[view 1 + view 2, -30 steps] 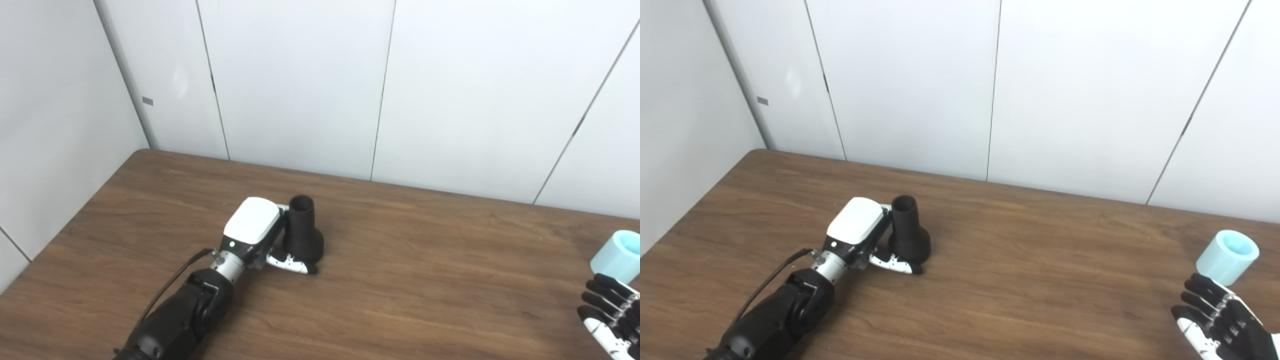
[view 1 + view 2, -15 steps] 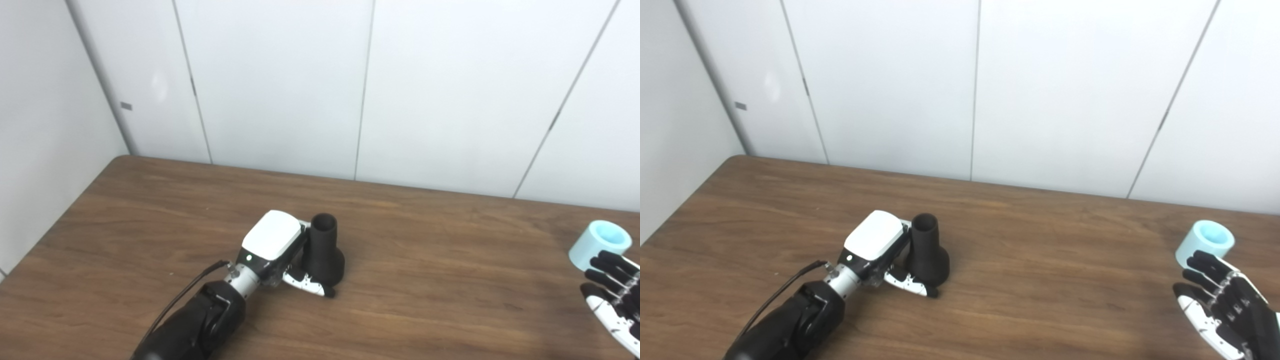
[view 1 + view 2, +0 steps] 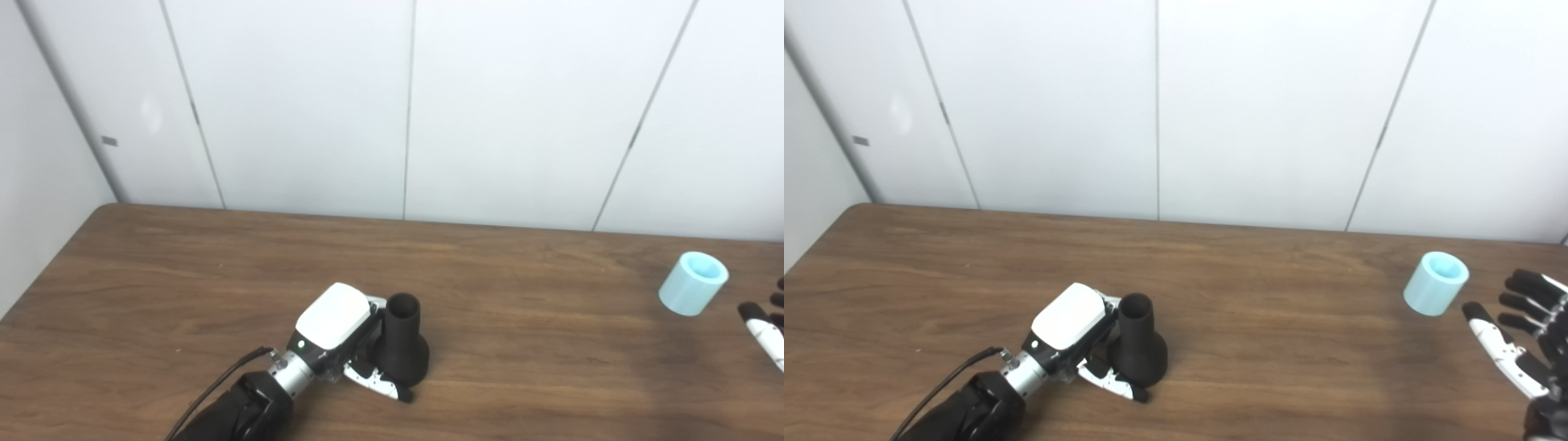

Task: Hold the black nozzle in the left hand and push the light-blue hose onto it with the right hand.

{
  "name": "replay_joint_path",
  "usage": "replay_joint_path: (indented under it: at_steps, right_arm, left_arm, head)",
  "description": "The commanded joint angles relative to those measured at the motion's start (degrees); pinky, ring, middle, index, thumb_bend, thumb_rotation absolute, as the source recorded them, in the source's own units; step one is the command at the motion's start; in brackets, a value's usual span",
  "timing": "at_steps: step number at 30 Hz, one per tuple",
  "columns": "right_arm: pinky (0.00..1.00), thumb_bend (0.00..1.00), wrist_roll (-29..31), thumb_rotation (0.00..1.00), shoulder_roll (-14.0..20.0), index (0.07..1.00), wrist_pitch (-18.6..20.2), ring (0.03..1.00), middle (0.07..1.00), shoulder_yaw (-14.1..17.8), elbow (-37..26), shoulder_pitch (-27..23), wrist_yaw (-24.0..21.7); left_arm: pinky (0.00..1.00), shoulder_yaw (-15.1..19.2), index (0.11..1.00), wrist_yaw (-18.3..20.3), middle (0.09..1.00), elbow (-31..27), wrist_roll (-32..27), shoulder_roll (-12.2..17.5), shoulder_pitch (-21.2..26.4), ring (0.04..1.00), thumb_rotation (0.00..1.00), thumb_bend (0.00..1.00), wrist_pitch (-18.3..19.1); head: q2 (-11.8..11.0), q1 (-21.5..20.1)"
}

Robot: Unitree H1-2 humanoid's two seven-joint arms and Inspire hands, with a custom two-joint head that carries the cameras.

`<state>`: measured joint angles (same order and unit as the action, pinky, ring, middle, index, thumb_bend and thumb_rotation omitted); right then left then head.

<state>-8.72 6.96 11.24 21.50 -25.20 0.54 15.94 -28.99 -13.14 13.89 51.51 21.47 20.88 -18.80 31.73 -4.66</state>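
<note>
Hose (image 3: 1436, 283) upright on bench (image 3: 1274, 343) | just left of open right hand (image 3: 1522, 327) | left hand (image 3: 1072, 337) wraps nozzle (image 3: 1137, 343), far left

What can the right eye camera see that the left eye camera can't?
Only the right eye view shows most of the right hand, open, fingers spread, beside the hose and not touching it.

Only the left eye view shows a bit more wall on the left; there the right hand is just fingertips at the picture's edge.

Both show the left hand at the black nozzle, which stands upright on the table, and the light-blue hose far off to the right.
</note>
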Motion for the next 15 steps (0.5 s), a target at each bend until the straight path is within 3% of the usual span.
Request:
replay_joint_path:
  at_steps: [1,4,6,9,13,15]
  right_arm:
    - [0.58,0.55,-2.48,0.18,1.06,0.683,-3.49,0.692,0.704,0.02,0.46,-2.12,1.52]
    - [0.61,0.61,-3.18,0.2,1.5,0.738,-6.34,0.722,0.748,-0.12,4.61,-3.62,2.3]
    - [0.72,0.68,-3.96,0.23,1.97,0.825,-6.78,0.809,0.828,-0.28,7.09,-4.53,2.48]
    - [0.8,0.72,-5.0,0.26,2.89,0.908,-8.37,0.88,0.895,-0.9,11.3,-6.28,2.71]
    - [0.85,0.8,-6.13,0.29,3.72,0.95,-9.24,0.907,0.915,-1.79,16.44,-8.85,3.62]
    - [0.79,0.85,-7.16,0.33,3.67,0.949,-8.81,0.879,0.894,-2.42,17.88,-10.02,3.99]
  left_arm:
    - [0.13,-0.86,0.479,0.02,0.471,1.82,1.04,-0.51,1.03,0.184,0.0,0.53,-1.55]
    - [0.12,-0.9,0.479,-0.02,0.471,2.44,1.28,-0.95,1.21,0.179,0.0,0.53,-2.53]
    - [0.12,-0.87,0.479,0.16,0.471,2.42,1.32,-1.13,1.19,0.186,0.0,0.53,-2.99]
    - [0.12,-1.36,0.479,-1.22,0.471,3.31,2.22,-1.23,1.58,0.18,0.0,0.53,-4.43]
    - [0.11,-1.74,0.479,-2.21,0.471,5.14,2.49,-1.55,2.24,0.175,0.0,0.53,-5.72]
    - [0.11,-2.06,0.479,-2.97,0.471,6.25,2.96,-1.51,2.7,0.176,0.0,0.53,-6.42]
  head:
    - [-0.02,-0.79]
    - [-0.16,-2.92]
    - [-0.25,-4.32]
    - [-0.37,-7.44]
    - [-0.79,-11.85]
    - [-0.96,-13.63]
